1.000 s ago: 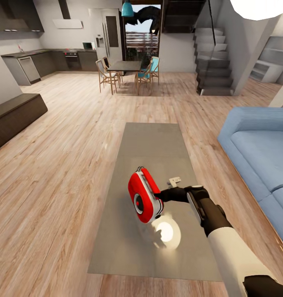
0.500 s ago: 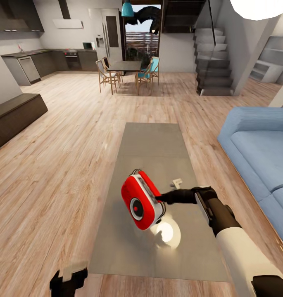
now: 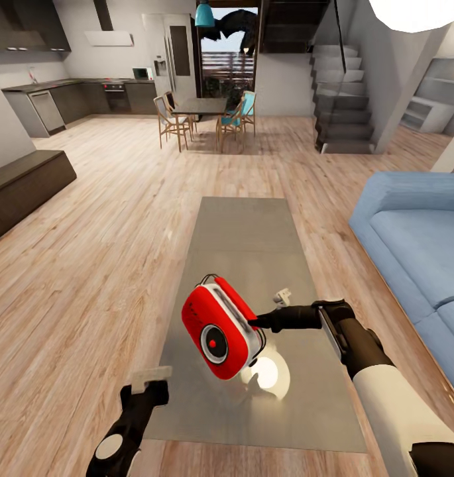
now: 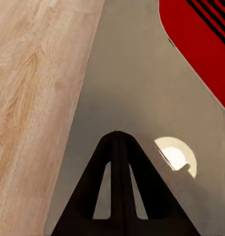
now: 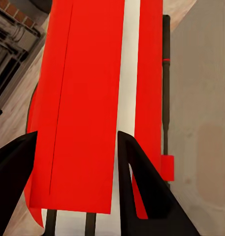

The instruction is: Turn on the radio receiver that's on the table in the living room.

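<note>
The red radio receiver (image 3: pixel 220 336) hangs tilted above the near half of the grey table (image 3: pixel 246 232), its round grey dial facing me. My right gripper (image 3: pixel 256 323) is shut on its right side. In the right wrist view the radio's red body with its white trim (image 5: pixel 92 98) sits between the two dark fingers (image 5: pixel 137 182), and the right gripper (image 5: pixel 73 152) closes around it. My left gripper (image 3: pixel 147 392) is at the table's near left corner, below and left of the radio, apart from it. In the left wrist view the left gripper (image 4: pixel 117 135) is shut, with a corner of the radio (image 4: pixel 201 44) ahead.
A blue sofa (image 3: pixel 419 238) runs along the table's right side. A bright lamp reflection (image 3: pixel 266 374) lies on the tabletop under the radio. Wood floor (image 3: pixel 87 265) spreads to the left. A dark dining table with chairs (image 3: pixel 207 109) and stairs (image 3: pixel 342 99) stand far behind.
The right gripper has carried the radio left and turned its dial more toward me. The left arm has risen from the bottom edge to the table's near left corner.
</note>
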